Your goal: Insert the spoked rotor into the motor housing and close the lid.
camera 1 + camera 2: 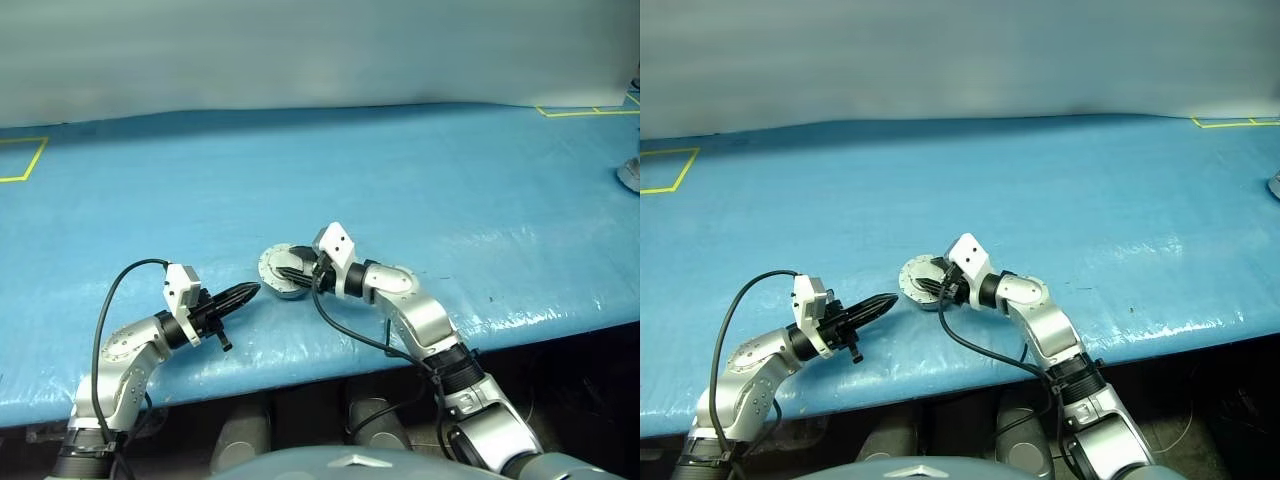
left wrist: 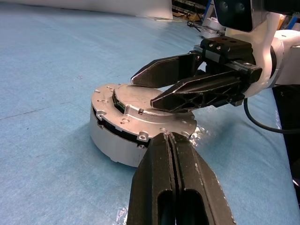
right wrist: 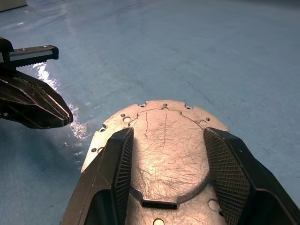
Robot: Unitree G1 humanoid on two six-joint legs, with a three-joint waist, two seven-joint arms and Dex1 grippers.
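Right now my right pincer point(image 1: 292, 268) hangs half-open directly over the lid point(image 3: 164, 140), down flat on the motor housing point(image 2: 112, 140) mid-surface; left pincer point(image 1: 248, 291) shut, empty, just beside it.

The motor housing point(image 1: 283, 272) sits on the surface point(image 1: 450, 200) at centre frame, with the lid point(image 2: 140, 105) lying on top of it. My right fingers point(image 3: 119, 159) hover over the lid; my left fingers point(image 1: 238, 295) lie just left of the housing.
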